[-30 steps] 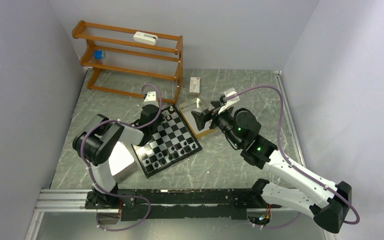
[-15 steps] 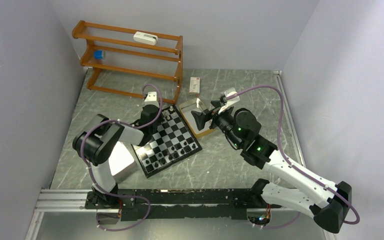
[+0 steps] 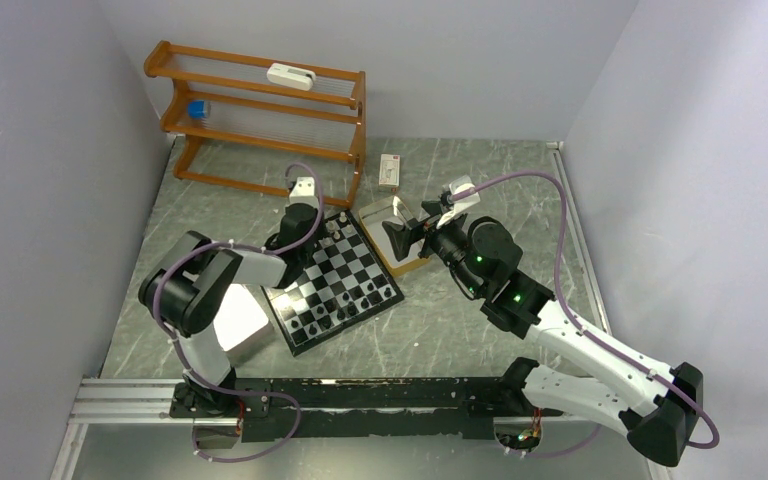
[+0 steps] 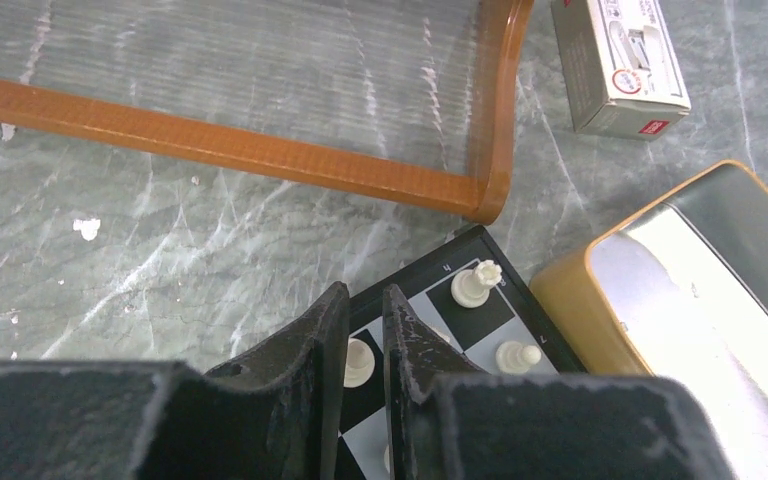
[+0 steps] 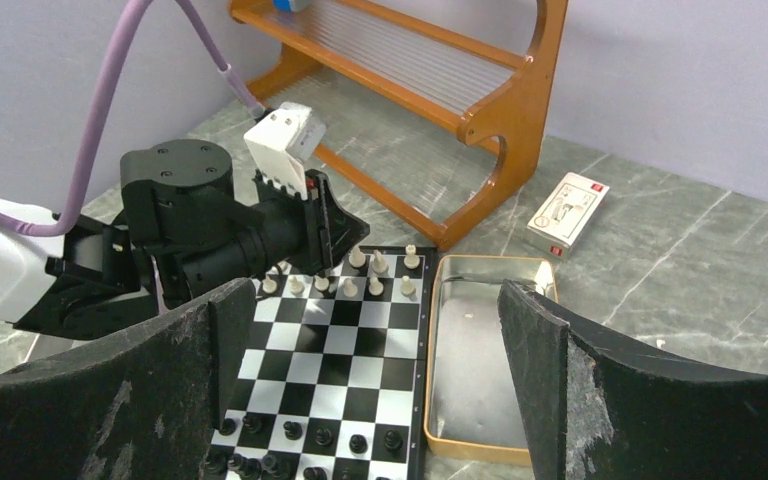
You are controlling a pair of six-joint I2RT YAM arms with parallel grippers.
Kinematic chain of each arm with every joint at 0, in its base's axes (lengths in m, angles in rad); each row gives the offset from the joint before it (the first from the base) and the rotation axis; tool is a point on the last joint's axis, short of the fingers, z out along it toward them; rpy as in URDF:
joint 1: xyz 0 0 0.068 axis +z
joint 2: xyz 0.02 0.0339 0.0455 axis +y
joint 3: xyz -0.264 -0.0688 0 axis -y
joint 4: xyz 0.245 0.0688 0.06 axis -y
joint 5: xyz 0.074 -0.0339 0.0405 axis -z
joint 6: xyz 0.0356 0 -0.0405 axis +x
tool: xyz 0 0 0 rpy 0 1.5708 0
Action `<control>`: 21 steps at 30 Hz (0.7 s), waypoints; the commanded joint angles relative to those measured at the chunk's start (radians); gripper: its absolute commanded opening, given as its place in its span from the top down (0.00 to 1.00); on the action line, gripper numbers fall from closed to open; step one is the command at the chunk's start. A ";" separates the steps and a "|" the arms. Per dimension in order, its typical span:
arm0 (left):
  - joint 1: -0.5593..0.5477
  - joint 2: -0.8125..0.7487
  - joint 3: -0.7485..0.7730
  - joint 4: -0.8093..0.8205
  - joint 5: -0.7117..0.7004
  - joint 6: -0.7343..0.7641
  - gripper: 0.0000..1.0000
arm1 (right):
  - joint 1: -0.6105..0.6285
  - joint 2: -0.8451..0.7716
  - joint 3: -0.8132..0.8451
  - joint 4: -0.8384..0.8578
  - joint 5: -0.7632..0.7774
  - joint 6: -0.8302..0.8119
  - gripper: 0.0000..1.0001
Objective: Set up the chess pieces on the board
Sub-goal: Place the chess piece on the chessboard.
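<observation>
Hovering over the board's point(image 3: 345, 265) far corner, the left hand point(image 3: 310, 238) has cream chess pieces point(image 3: 333, 232) just below. Its wrist view: fingers point(image 4: 310, 360) almost pressed together, a pawn point(image 4: 358, 361) in the gap, grip unclear; rising straight would spare the rest. Right wrist: right hand point(image 5: 375, 300) spread wide.

The board point(image 3: 335, 283) lies on the table point(image 3: 460, 170); the left gripper point(image 3: 318, 232) hangs over its 11 o'clock edge, a metal tin point(image 3: 368, 212) beside it at 2 o'clock.

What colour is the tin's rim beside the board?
Mustard-yellow; the tin's rim shows best in the left wrist view.
</observation>
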 commanded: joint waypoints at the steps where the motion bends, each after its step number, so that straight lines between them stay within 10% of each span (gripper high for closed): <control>1: 0.003 -0.045 0.025 -0.011 0.021 0.004 0.76 | 0.005 -0.017 -0.011 0.032 0.013 0.002 0.04; 16: 0.033 -0.175 0.239 -0.452 0.022 -0.036 0.76 | 0.004 -0.013 -0.001 0.016 -0.014 0.012 0.04; 21: 0.124 -0.086 0.407 -0.678 0.177 -0.060 0.90 | 0.005 -0.014 0.001 0.016 -0.010 0.010 0.04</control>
